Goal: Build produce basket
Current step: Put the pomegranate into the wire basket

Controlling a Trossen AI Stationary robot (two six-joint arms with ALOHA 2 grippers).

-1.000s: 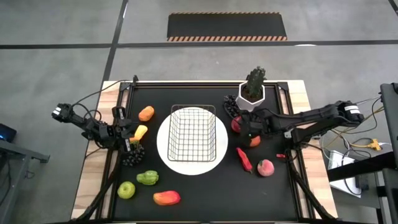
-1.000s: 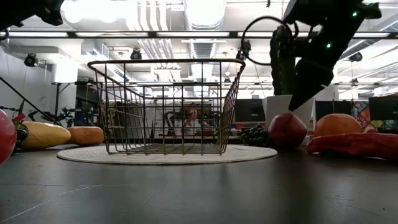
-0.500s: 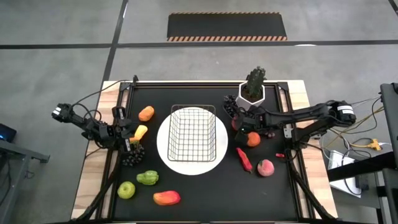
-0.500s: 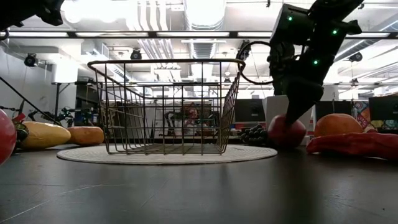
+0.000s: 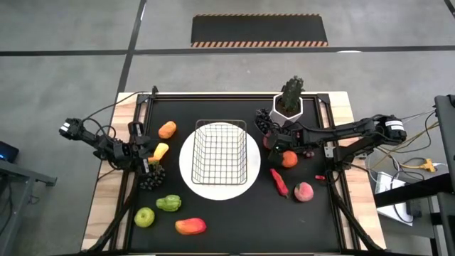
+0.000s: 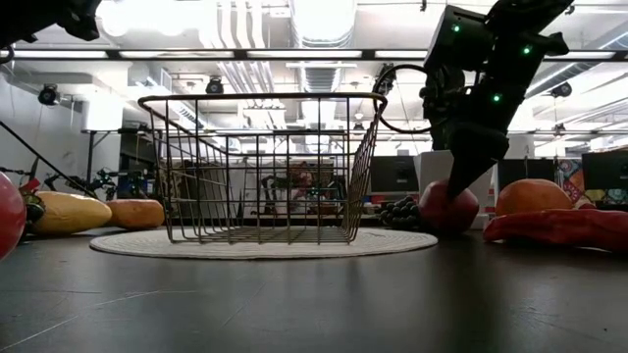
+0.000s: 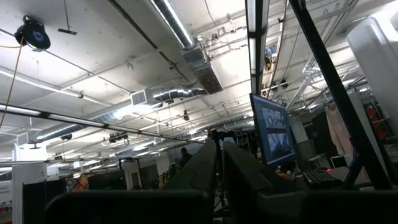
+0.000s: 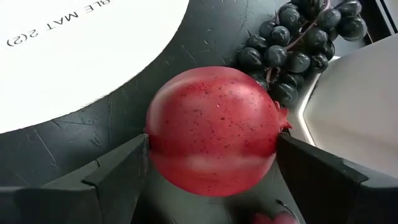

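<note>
The wire basket [image 5: 220, 151] stands on a round white mat [image 5: 190, 174] at mid table. My right gripper [image 8: 212, 146] is down at a red speckled fruit [image 8: 211, 130] right of the basket, shut on it; it also shows in the low view [image 6: 456, 176]. An orange fruit [image 5: 289, 159], a red chili [image 5: 279, 182] and a peach [image 5: 303, 191] lie near it. My left gripper [image 5: 146, 158] rests shut at the table's left, beside a yellow fruit [image 5: 160, 150] and dark grapes [image 5: 151, 176]. My right gripper pinches the red fruit between its two fingers, one finger [image 8: 124, 165] on each of two opposite sides [image 8: 155, 149] at its widest part. The fingers slant down from above. The fruit's underside [image 6: 446, 226] rests on the table.
A dark grape bunch [image 8: 298, 37] and a white pot with a spiky plant [image 5: 288, 105] stand just beyond the red fruit. At the left lie an orange fruit [image 5: 167, 129], a green pepper [image 5: 169, 203], a green apple [image 5: 145, 217] and a mango [image 5: 190, 226].
My right gripper has moved a little toward the table's far left and come down onto the red fruit, its fingers now around it. The fruit stays on the table. In the last half second almost nothing has moved.
</note>
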